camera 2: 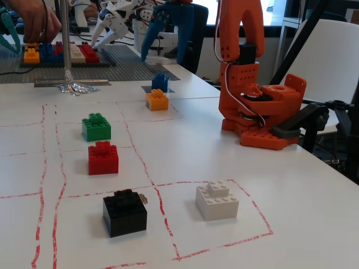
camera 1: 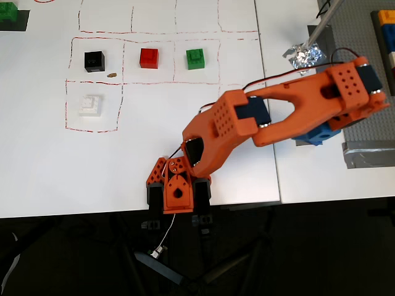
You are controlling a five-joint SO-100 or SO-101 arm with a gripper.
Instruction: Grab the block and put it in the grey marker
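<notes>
My blue end effector (camera 2: 162,47) hangs open above the small blue studded brick (camera 2: 160,82), which sits on the dark-grey tape square (camera 2: 150,89).

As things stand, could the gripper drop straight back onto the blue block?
Probably yes. The gripper hangs open above the blue block, nothing between them; the orange-yellow brick sits just in front.

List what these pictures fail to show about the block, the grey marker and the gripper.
- Overhead view: the arm covers most of the blue block and grey marker.
- Overhead view: the gripper is hidden beneath the arm.
- Fixed view: the gripper is open, its top cut off by the edge.
</notes>
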